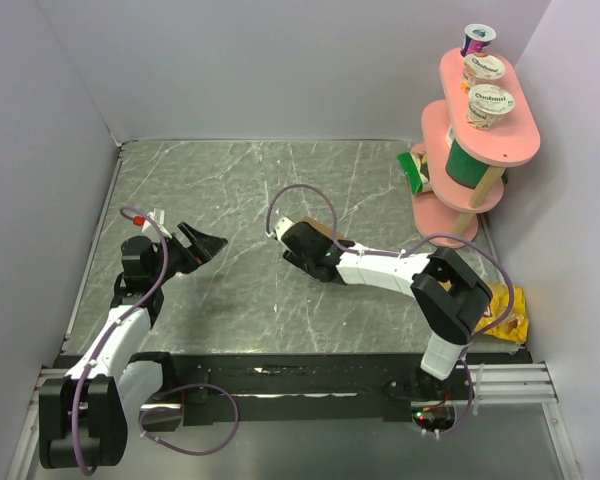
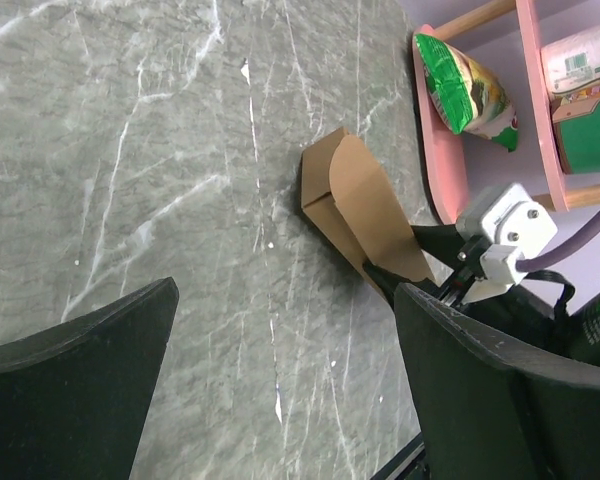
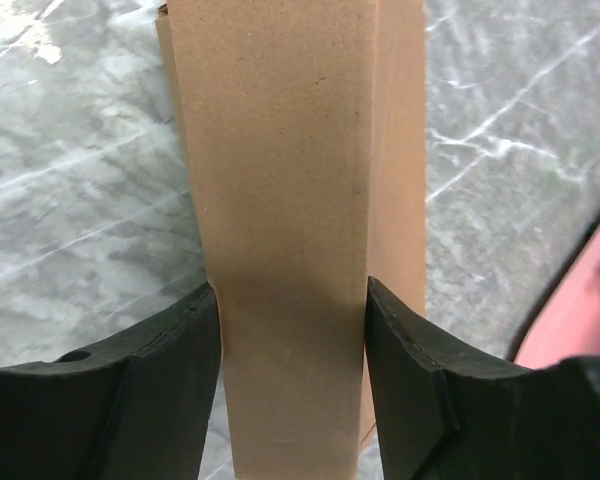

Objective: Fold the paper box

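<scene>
**Right claw [image 3: 292, 295] clamped on the paper box [image 3: 300, 180], centre of the top view.**
Both inner finger faces press the box's long side edges, and its flat brown panel runs up-frame beyond the tips. The left claw [image 1: 204, 246], left of centre, hangs spread and holds nothing. Open marble counter [image 1: 240, 180] separates the claws; a pink shelf [image 1: 460, 170] stands at upper right.

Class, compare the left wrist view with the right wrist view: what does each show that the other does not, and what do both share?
Left wrist only: the left gripper, open and empty, and a green snack bag. Right wrist only: a close look at the right gripper pressing both sides of the paper box. Both: the paper box and the grey table.
</scene>
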`<state>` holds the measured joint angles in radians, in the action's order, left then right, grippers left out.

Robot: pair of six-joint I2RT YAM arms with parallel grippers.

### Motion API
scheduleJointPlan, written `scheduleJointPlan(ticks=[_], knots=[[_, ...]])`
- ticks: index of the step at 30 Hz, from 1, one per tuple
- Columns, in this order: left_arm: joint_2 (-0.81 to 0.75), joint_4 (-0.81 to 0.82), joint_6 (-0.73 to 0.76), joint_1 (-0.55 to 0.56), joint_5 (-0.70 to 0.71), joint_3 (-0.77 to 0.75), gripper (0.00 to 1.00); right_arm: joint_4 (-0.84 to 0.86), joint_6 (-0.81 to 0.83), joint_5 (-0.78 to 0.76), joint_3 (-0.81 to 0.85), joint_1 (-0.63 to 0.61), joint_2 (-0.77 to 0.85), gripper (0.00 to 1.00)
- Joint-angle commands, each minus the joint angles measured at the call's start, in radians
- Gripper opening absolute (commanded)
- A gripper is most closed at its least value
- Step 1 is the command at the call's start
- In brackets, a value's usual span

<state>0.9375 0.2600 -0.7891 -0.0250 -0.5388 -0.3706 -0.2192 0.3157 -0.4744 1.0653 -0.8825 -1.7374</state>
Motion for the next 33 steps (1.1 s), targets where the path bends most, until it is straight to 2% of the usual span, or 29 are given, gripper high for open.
scheduleJointPlan(ticks=[1, 6, 10, 14, 16, 19, 21, 22, 25, 29, 31, 33], knots=[[-0.022, -0.005, 0.014, -0.009, -0.033, -0.043, 0.96, -0.135, -0.093, 0.313, 0.034, 0.013, 0.033, 0.52], [-0.032, -0.030, 0.030, -0.009, -0.064, -0.062, 0.96, -0.322, -0.155, 0.532, 0.156, 0.077, 0.072, 0.52], [-0.031, -0.019, 0.031, -0.009, -0.095, -0.060, 0.96, -0.394, -0.184, 0.686, 0.222, 0.141, 0.062, 0.52], [-0.022, 0.043, 0.018, -0.006, -0.102, -0.031, 0.96, -0.361, -0.172, 0.712, 0.196, 0.166, 0.068, 0.52], [-0.013, 0.067, -0.007, -0.006, -0.107, -0.004, 0.96, -0.350, -0.153, 0.708, 0.185, 0.156, 0.070, 0.55], [0.001, 0.102, -0.033, -0.004, -0.112, 0.025, 0.96, -0.316, -0.144, 0.607, 0.142, 0.111, 0.101, 0.61], [0.004, 0.104, -0.033, -0.004, -0.102, 0.033, 0.96, -0.254, -0.138, 0.499, 0.084, 0.039, 0.139, 0.63], [0.004, 0.102, -0.032, -0.004, -0.102, 0.035, 0.96, -0.234, -0.141, 0.382, 0.064, 0.012, 0.148, 0.64], [0.009, 0.097, -0.024, -0.004, -0.104, 0.032, 0.96, -0.134, -0.171, 0.217, -0.025, -0.055, 0.167, 0.65], [0.027, 0.114, -0.024, -0.004, -0.108, 0.030, 0.96, -0.062, -0.199, 0.111, -0.105, -0.096, 0.141, 0.65], [0.037, 0.130, -0.029, -0.004, -0.110, 0.032, 0.96, -0.045, -0.198, 0.111, -0.111, -0.113, 0.121, 0.66], [0.052, 0.114, -0.015, 0.003, -0.092, 0.019, 0.96, -0.043, -0.185, 0.129, -0.110, -0.127, 0.093, 0.71]])
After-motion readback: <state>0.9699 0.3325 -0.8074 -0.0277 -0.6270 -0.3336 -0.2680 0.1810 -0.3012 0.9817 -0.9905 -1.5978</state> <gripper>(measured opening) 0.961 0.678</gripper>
